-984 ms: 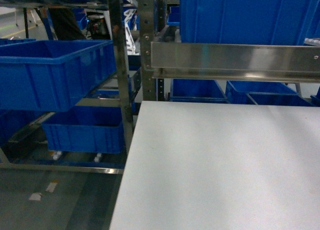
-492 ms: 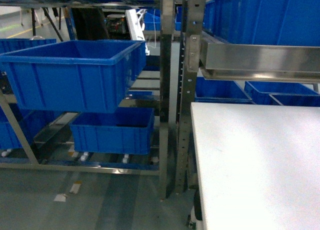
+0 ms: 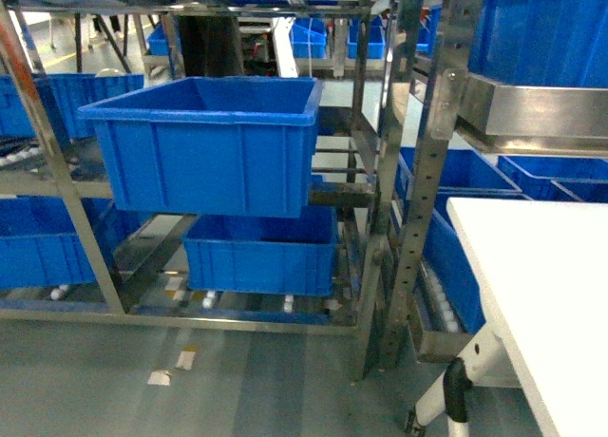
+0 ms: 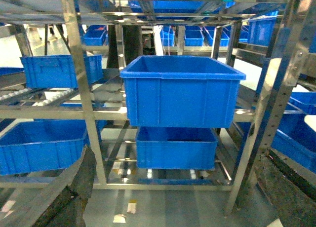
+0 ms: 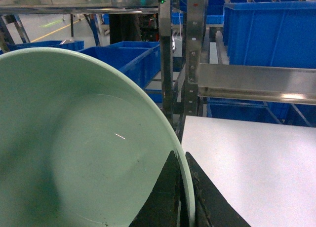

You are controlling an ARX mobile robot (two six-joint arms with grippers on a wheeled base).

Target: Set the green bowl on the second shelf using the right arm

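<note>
Right wrist view: you see the green bowl (image 5: 84, 148) filling the left and centre of the frame, tipped so its glossy inside faces the camera. The right hand (image 5: 183, 197) is pinched on the bowl's rim at lower centre, one dark finger on the inner face and one on the outer, jaws narrow with only the rim between them. Behind the bowl lies the pale tabletop (image 5: 252, 168), and above it a steel rail (image 5: 256, 83) carries a blue crate (image 5: 269, 34). Head view: you have neither bowl nor either hand in frame. A steel rack (image 3: 380, 218) stands left of the tabletop's corner; a large blue crate (image 3: 214, 147) sits on one tier, a second crate (image 3: 261, 252) on the tier below, white rollers visible under it. Left wrist view: the same two stacked crates face you through the rack uprights. The left hand (image 4: 163, 197) shows only as dark finger edges at the lower corners, well apart, nothing between them.
</note>
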